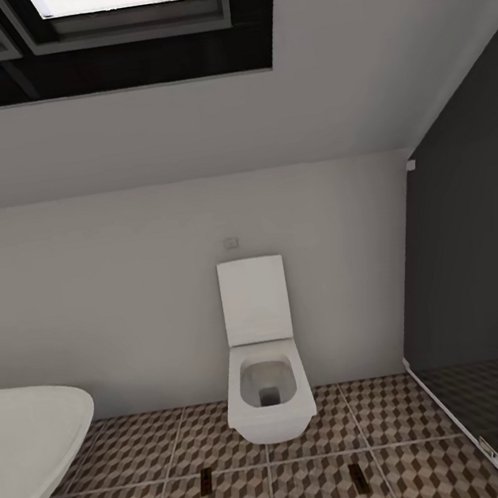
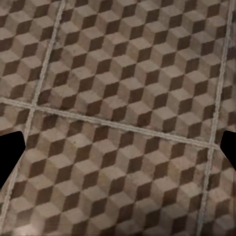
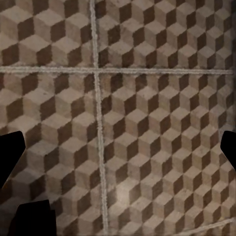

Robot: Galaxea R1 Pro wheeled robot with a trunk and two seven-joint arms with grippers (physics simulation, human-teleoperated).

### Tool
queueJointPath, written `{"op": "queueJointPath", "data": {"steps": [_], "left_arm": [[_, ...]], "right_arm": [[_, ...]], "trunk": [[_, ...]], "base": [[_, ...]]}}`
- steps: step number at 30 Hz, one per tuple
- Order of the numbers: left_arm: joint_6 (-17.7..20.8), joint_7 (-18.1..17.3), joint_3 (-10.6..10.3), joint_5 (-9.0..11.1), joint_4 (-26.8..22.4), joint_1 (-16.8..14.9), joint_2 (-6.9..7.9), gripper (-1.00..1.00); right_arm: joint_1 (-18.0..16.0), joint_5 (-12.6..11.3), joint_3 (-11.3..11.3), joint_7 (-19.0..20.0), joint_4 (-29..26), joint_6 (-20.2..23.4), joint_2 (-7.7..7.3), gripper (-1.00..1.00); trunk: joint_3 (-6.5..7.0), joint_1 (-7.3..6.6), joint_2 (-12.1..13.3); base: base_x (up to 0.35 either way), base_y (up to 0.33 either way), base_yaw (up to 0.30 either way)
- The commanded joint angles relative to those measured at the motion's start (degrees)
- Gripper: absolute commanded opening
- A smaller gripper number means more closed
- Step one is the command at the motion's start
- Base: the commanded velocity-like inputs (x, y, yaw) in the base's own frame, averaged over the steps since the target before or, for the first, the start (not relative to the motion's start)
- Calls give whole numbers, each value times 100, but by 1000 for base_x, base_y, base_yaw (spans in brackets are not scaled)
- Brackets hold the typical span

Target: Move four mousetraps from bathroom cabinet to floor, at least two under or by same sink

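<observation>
Bathroom floor (image 1: 139,473) ahead, toilet (image 1: 263,358) at centre. 2 mousetraps on tiles before it: one (image 1: 206,481) left, one (image 1: 358,477) right, long axes running away from you. Both grippers spread wide, empty, over bare tile. Sink, cabinet unseen; you'll need to turn.

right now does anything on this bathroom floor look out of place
Two small brown mousetraps lie on the patterned bathroom floor in front of the toilet, one to each side. Odd for a bathroom, though the task puts them there. Nothing looks spilled or damaged.
</observation>
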Motion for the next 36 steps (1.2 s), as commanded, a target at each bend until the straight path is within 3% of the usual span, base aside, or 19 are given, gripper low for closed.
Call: {"op": "queueJointPath", "data": {"steps": [1, 24, 36], "left_arm": [[-2, -20, -48, 53, 3, 13, -6, 100], [45, -84, -49, 52, 2, 463, -295, 100], [19, -88, -46, 52, 1, 765, -346, 100]], "right_arm": [[20, -41, 48, -7, 7, -3, 2, 100], [623, -35, 48, -3, 7, -35, 73, 100], [779, -47, 40, -8, 12, -117, 92, 100]], "trunk": [[12, -23, 38], [425, -528, 961], [640, -792, 1442]], "base": [[0, 0, 0], [0, 0, 0], [0, 0, 0]]}}
